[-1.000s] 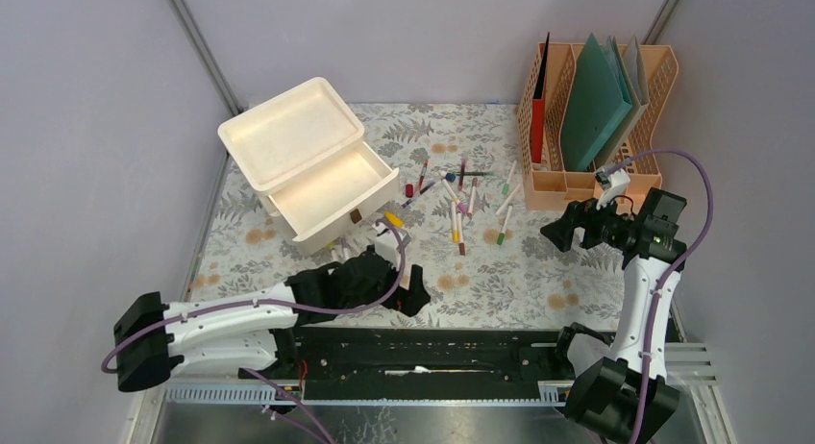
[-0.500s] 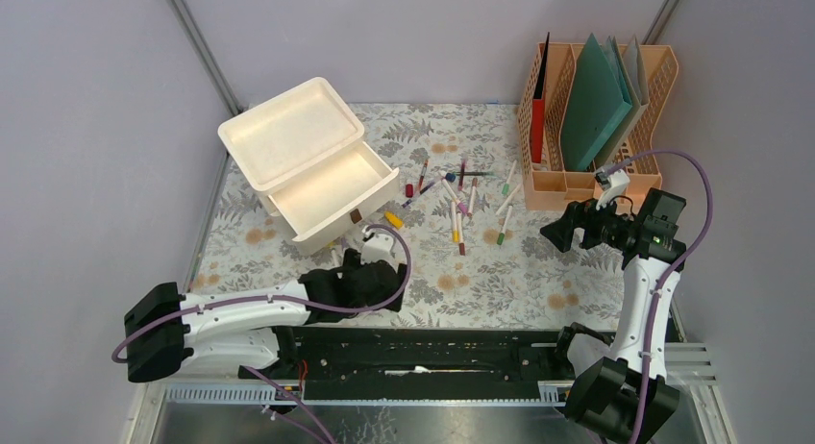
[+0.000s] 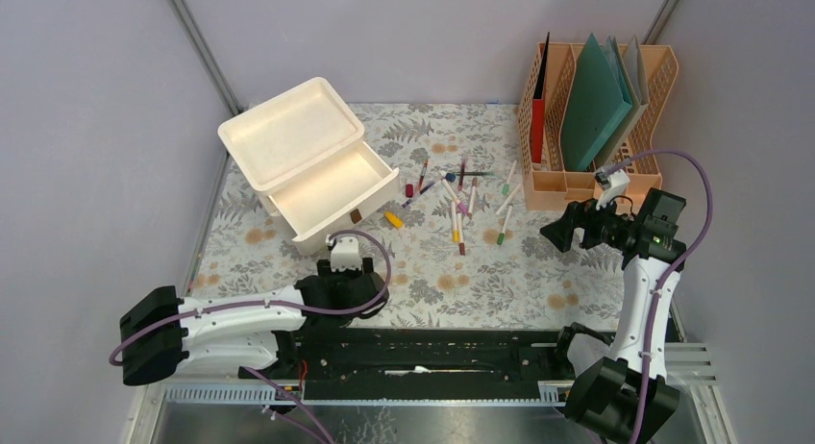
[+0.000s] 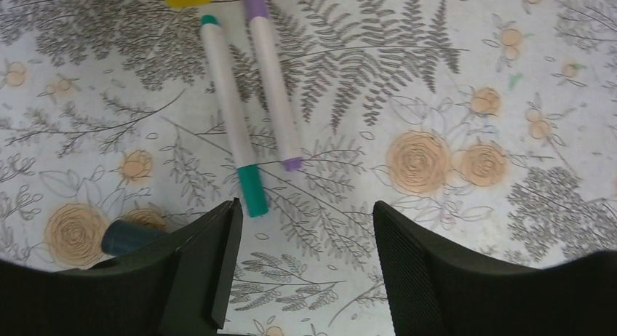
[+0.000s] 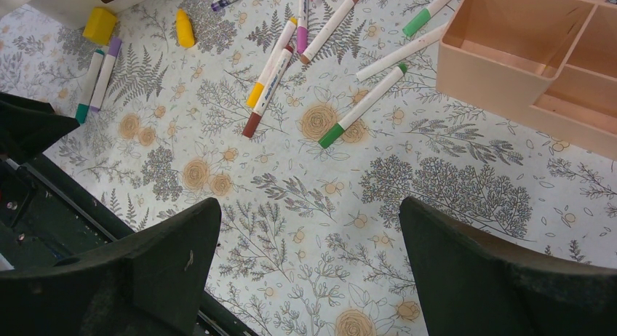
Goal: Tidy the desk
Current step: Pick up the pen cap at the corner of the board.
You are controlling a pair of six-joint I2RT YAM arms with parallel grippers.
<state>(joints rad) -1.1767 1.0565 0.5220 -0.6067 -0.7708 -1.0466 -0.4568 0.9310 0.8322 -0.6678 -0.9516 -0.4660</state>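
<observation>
since the left gripper (image 4: 304, 230) hangs low over the desk (image 3: 500, 276) with its jaws spread wide and nothing between them, the next pick is judged to fall to it. the desk is seen straight below this claw and fills the left wrist view. two markers are laid just ahead of the fingers, toward the top of that view: a teal-capped marker (image 4: 231, 118) and a purple-capped marker (image 4: 273, 81), just beside each other; whether they touch cannot be told. their long axes are run away from the claw, tipped a little to the left at the far end, so the jaws' closing line is crossed almost squarely. the teal cap is placed nearest, just off the inner edge of the finger at the left of the view. a dark blue cap (image 4: 125, 236) is partly hidden under that finger. a short advance and a drop are likely needed before closing, and both markers could be caught at once.

the right gripper (image 5: 309, 209) is also released and empty. it is held well apart from that pair, near the peach organizer (image 3: 596, 117), so the left arm is taken as nearer.

the desk is covered by pale grey cloth printed with grey ferns and tan flowers. loose markers (image 3: 459, 209) are scattered at its middle. a white drawer box (image 3: 308, 160) is set open at the back left, and the organizer with folders at the back right.
</observation>
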